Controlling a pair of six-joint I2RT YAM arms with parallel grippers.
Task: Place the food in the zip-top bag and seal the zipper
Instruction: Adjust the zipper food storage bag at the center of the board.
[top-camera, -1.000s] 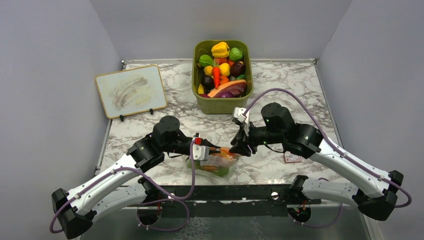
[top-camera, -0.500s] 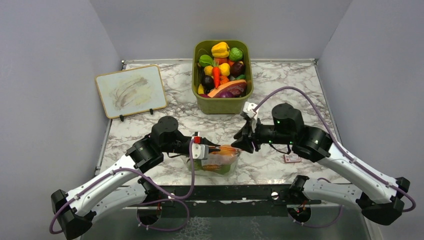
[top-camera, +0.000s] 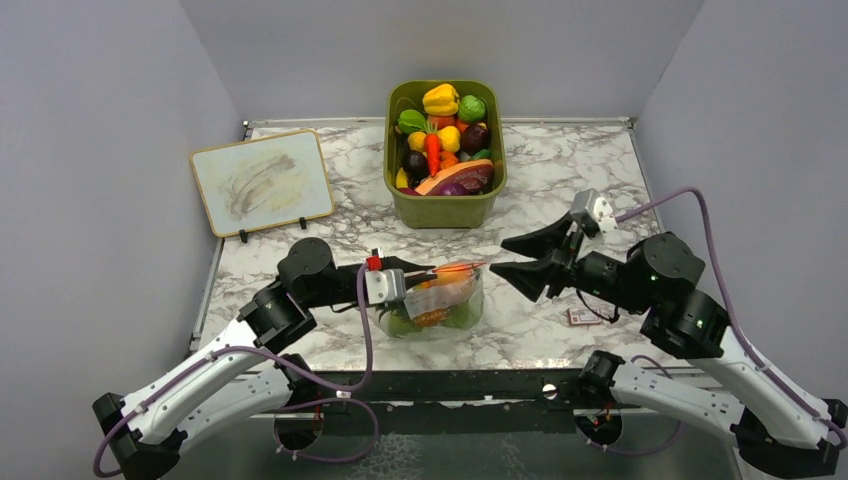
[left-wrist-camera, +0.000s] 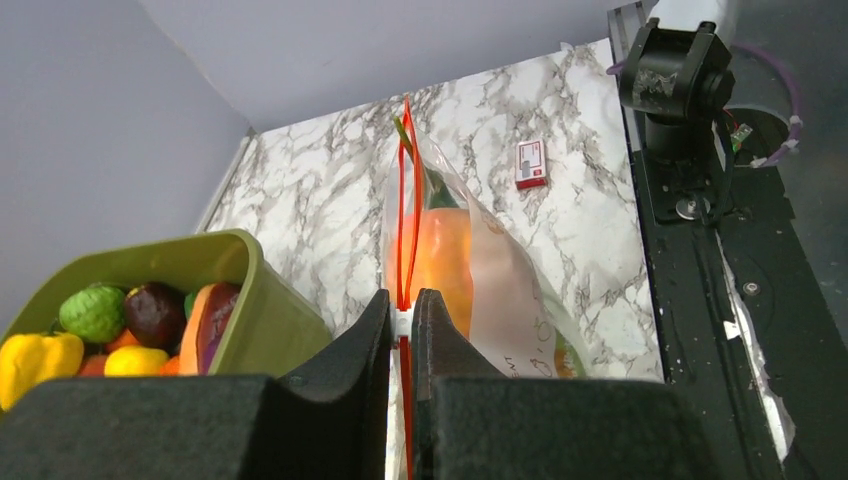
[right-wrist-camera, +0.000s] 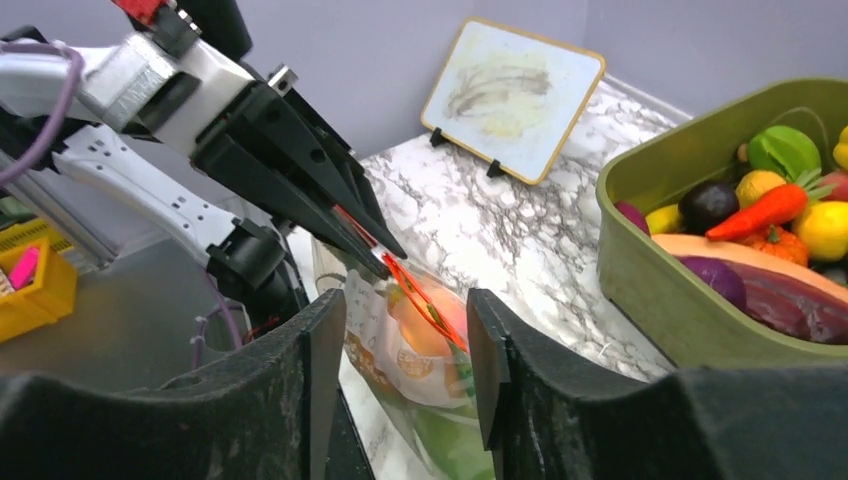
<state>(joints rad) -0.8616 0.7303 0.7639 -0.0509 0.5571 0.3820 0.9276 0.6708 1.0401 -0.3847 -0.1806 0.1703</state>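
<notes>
The bag (top-camera: 455, 300), food (top-camera: 432, 318) inside, hangs from the left end effector (top-camera: 428, 271), which is clamped on the zipper (top-camera: 452, 268). The right end effector (top-camera: 498, 255) has let go and backed away, jaws wide, but sealing is not finished.

Left fingers (left-wrist-camera: 340, 385) pinched together, right fingers (right-wrist-camera: 285, 400) spread wide apart.

Thin clear plastic on zip-top bag (top-camera: 440, 305), crinkly, glossy w/ glare. The zipper (left-wrist-camera: 403, 225): smooth orange-red plastic strip. Inside, food (left-wrist-camera: 440, 255): shiny moulded plastic. Both left pincer (left-wrist-camera: 402, 300) & right pincer (right-wrist-camera: 405, 300): matt black plastic, fine-grained. Marble-look worktop (top-camera: 560, 160), smooth, low sheen. Olive bin (top-camera: 445, 210): smooth plastic, semi-matt.
</notes>
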